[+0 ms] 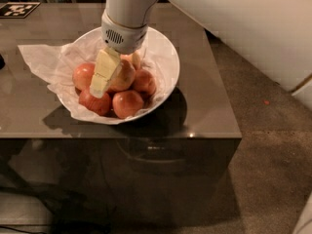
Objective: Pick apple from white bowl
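Bowl (168,57) on surface (204,106), left of centre. Paper (44,57) lines it, spilling left. Tool (109,74) down inside, against apple (126,74) atop other apples (127,103).

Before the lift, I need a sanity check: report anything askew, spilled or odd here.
Only the tissue paper: it hangs over the white bowl's left rim onto the table. Nothing spilled or damaged. The gripper sits in the bowl against the yellowish apple, among redder apples.
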`<state>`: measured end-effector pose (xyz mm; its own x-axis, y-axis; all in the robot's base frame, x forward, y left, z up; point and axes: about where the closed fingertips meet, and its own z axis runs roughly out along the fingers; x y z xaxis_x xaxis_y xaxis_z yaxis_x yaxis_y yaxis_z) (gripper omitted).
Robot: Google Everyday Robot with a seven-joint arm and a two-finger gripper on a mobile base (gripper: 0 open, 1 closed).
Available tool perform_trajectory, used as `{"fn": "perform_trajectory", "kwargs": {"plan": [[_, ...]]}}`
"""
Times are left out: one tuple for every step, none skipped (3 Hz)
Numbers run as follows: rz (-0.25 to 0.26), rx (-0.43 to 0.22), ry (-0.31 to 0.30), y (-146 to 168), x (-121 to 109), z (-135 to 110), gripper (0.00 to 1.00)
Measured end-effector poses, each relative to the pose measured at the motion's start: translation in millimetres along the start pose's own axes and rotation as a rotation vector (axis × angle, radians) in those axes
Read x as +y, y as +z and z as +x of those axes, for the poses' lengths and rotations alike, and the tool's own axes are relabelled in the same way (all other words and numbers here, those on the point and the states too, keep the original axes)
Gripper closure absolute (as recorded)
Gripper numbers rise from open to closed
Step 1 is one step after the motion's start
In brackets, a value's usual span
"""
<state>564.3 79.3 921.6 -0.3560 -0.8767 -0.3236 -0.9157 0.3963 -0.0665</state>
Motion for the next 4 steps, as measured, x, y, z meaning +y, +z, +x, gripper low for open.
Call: {"fn": "perform_trajectory", "kwargs": {"plan": [[0.0,0.0,0.0,0.0,0.0,0.0,0.19],[0.0,0.0,0.0,0.0,0.0,0.0,0.43],[0.0,0.0,0.0,0.0,0.0,0.0,0.66],[0.0,0.0,0.0,0.0,0.0,0.0,0.89]]}}
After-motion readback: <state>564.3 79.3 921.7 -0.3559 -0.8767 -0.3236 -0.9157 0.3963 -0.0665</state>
